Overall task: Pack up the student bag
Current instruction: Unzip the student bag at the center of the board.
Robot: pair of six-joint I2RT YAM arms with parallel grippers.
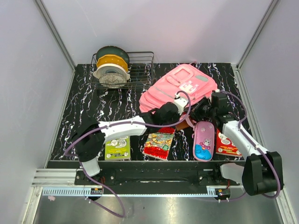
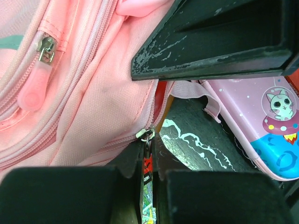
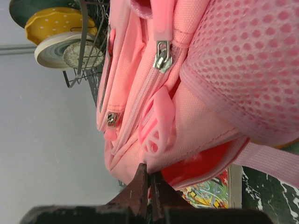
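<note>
At the right claw (image 3: 147,172): jaws together, tips against the lower lip of the student bag (image 1: 187,86). I cannot tell whether any fabric is nipped between them.
Left claw (image 2: 147,173): jaws together on the bag's zip pull. Its upper end is joined to a zip slider (image 2: 145,134) on the bag's seam.
Bag's place: lying flat at the back of the surface (image 1: 112,107), with both claws meeting at its near edge.
Bag's mouth: parted a little, with glossy red showing inside. A colourful cover with a white page edge lies at the lip.
Done, as I judge it: very little, at most one book at or partly in the mouth.
Left to do: the pencil case (image 1: 203,140), green book (image 1: 117,147), comic book (image 1: 159,143) and red book (image 1: 227,145) all lie outside, along the near edge. They likely need to go in, and then the zips need closing.
Further out: a wire rack (image 1: 142,70) of round stacked things sits at the far left, right next to the bag.
Hidden: in the top view the arms cover the bag's mouth and both claws' tips, and the right arm overlaps the red book.
Hard to make out:
- whether the red inside is lining or a packed book
- what the scuffed black part across the top of the left wrist view belongs to
</note>
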